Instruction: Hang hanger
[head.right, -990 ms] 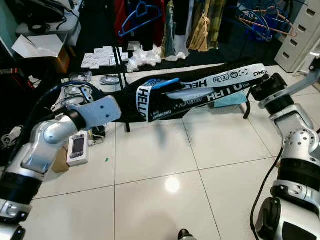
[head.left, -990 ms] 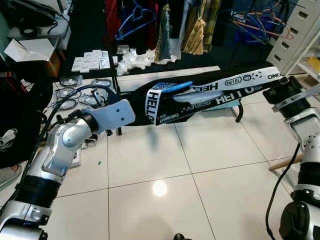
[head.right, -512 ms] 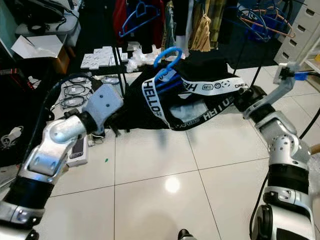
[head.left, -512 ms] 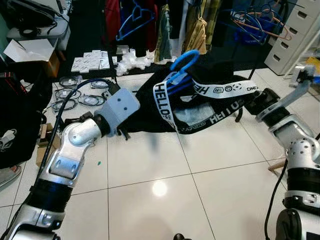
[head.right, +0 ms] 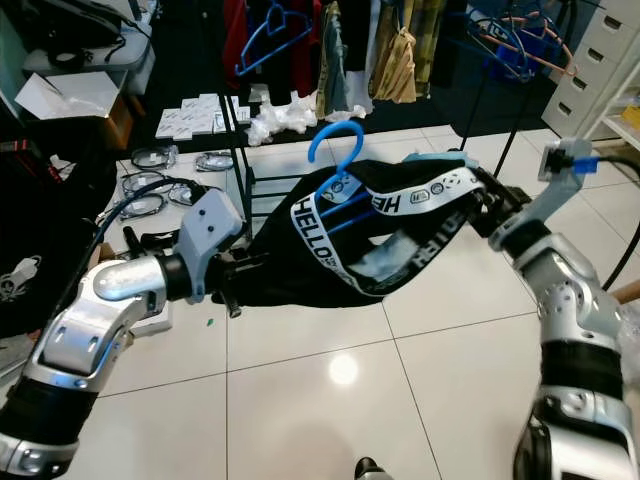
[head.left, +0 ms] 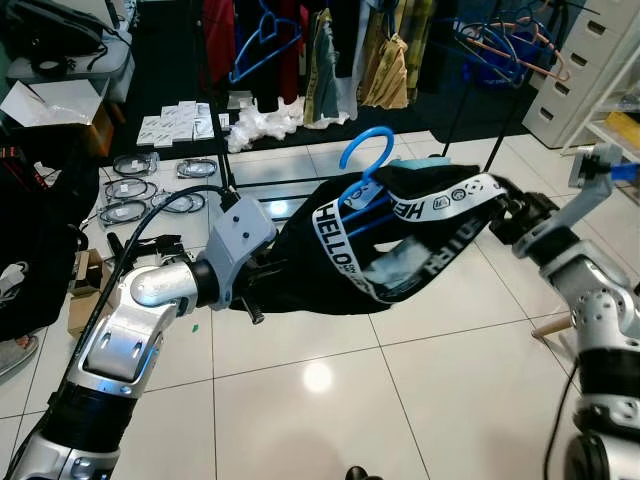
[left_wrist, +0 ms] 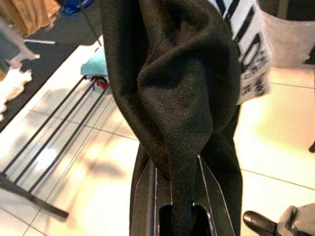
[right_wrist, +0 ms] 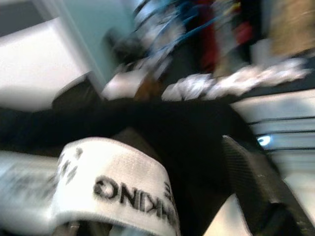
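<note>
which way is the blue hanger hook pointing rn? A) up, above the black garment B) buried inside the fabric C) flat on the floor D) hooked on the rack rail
A: the blue hanger hook stands up above the black garment, which is stretched between the left end effector and the right end effector, off the floor and short of the rack.

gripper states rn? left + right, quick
Left gripper: shut on the black garment, fabric pinched between its fingers.
Right gripper: at the garment's other end by the white printed band; shut on the fabric.
</note>
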`<state>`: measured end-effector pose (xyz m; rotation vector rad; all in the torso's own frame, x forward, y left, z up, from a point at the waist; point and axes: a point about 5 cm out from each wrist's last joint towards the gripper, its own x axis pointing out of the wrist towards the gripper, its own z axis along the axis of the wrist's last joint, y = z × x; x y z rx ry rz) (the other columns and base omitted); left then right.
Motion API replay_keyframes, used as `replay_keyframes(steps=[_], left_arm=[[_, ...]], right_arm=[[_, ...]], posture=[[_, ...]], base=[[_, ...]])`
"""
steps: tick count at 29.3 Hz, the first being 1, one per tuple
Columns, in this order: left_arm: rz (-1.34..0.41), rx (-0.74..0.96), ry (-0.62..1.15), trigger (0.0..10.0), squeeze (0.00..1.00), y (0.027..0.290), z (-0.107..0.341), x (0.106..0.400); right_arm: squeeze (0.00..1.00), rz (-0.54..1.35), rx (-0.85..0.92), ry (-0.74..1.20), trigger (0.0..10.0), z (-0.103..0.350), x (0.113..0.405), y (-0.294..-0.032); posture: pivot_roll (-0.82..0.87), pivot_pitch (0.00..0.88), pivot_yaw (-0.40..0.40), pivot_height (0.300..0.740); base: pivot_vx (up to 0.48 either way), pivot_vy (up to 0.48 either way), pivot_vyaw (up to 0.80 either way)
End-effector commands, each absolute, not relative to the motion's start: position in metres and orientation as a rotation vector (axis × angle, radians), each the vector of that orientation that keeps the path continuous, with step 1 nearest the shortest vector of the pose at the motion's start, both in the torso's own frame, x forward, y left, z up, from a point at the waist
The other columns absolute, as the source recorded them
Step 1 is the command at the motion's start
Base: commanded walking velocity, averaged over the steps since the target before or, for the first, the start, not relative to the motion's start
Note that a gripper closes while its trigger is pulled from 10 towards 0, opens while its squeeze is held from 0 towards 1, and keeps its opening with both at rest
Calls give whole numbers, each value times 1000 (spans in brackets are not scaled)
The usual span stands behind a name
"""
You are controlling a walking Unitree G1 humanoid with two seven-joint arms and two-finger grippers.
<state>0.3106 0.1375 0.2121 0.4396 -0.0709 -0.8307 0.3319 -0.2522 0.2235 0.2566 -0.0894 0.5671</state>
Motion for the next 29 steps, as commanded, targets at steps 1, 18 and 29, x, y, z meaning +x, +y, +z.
replay_keyframes(steps=[1, 18, 29], left_arm=[[-819, 431, -57, 10000, 0, 140, 213, 311], [-791, 506, -12, 10000, 0, 158, 220, 316], [-1058, 639, -85, 10000, 0, 157, 228, 293]], right_arm=[[1000, 681, 186, -40, 10000, 221, 322, -243], [953, 1043, 100, -49, 10000, 245, 271, -245], [0, 1037, 42, -97, 10000, 271, 261, -267]], posture=[[-20, 134, -10, 740], [-32, 124, -6, 740], [-28, 131, -11, 740]], base=[[0, 0, 0], [0, 0, 0], [0, 0, 0]])
